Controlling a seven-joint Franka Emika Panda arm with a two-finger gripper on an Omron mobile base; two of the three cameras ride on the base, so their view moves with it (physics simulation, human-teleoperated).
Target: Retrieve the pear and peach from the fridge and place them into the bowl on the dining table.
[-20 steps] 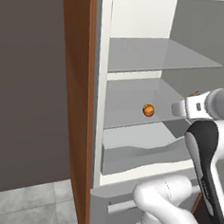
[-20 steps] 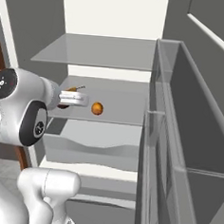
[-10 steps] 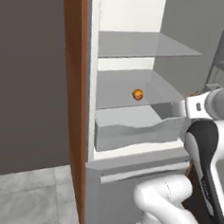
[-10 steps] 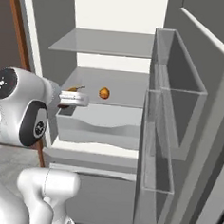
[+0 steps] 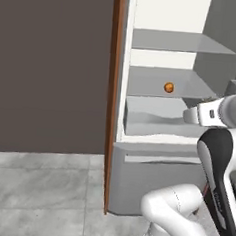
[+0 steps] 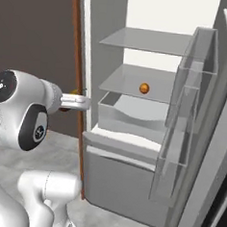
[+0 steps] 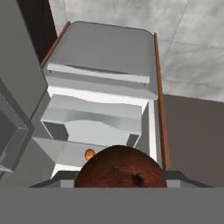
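Fridge: the tall light-grey fridge point(image 5: 156, 168) with a white interior stands open, its door point(image 6: 200, 141) swung out to the right with clear bins on its inner face.
Shelves: a small round orange fruit point(image 5: 168, 87) (which of the two fruits it is cannot be told) sits alone on the middle grey shelf point(image 6: 130, 83), above the clear crisper drawer point(image 6: 129, 119).
Lower drawer: shut.
Jaws: the gripper point(image 7: 120, 177) has its jaws set wide around a round reddish-brown fruit point(image 7: 120, 168), held just outside the fridge.
Hand view: shows the brown fruit close up, the orange one point(image 7: 89, 154) small behind it.
Right base view: shows the door bins; the held fruit is barely visible there.
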